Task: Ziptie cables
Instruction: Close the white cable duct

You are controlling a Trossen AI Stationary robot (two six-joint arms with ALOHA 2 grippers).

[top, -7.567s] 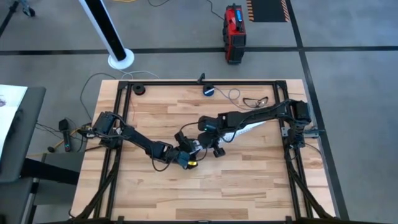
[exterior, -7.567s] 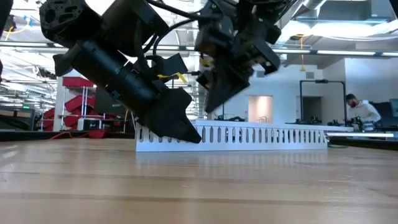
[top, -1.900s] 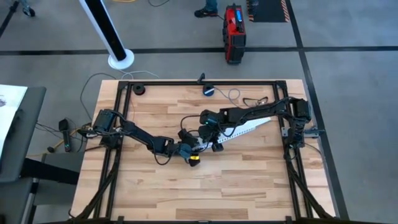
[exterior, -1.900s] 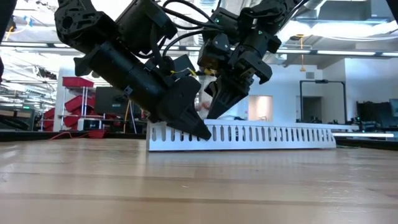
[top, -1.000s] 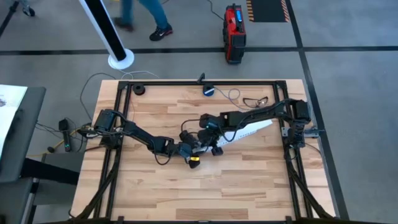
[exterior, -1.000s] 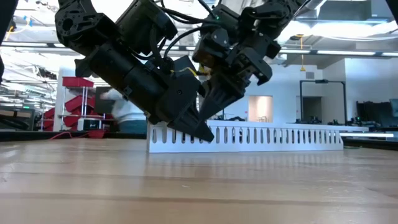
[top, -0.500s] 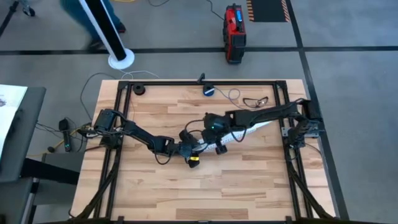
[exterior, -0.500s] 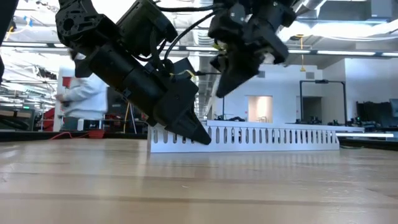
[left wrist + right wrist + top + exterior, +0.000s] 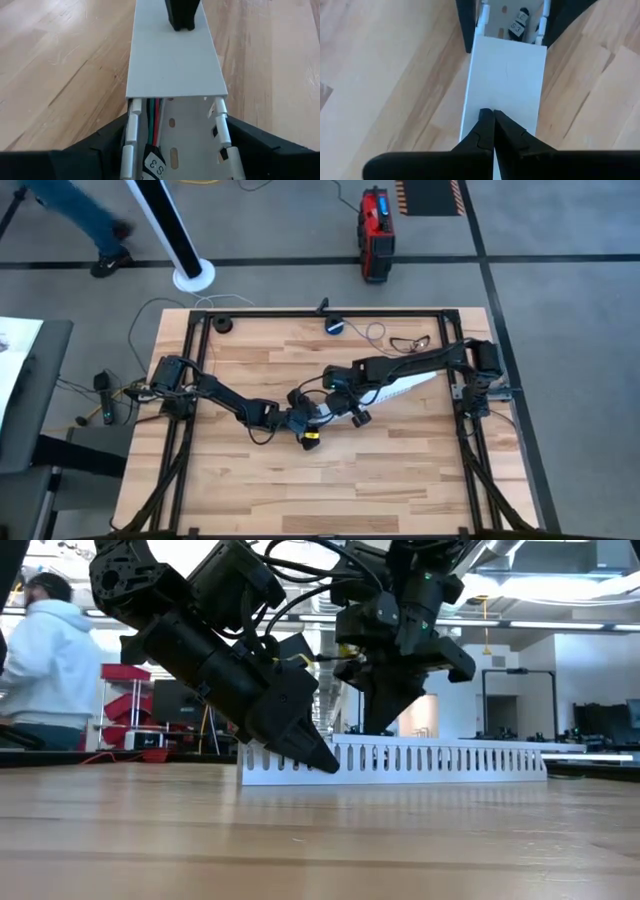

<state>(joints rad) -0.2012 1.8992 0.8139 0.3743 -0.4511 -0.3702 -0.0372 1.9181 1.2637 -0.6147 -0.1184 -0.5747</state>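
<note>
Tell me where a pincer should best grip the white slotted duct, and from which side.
Probably the two slotted side walls at the uncovered end of the white slotted duct, coming in along its length. They stand parallel and upright, and the left pincer grips them there; the flat lid offers no edge.

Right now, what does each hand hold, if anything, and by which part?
The left hand clamps the long white slotted plastic duct by its open end's side walls. The right hand holds nothing; shut, it presses the lid.
</note>
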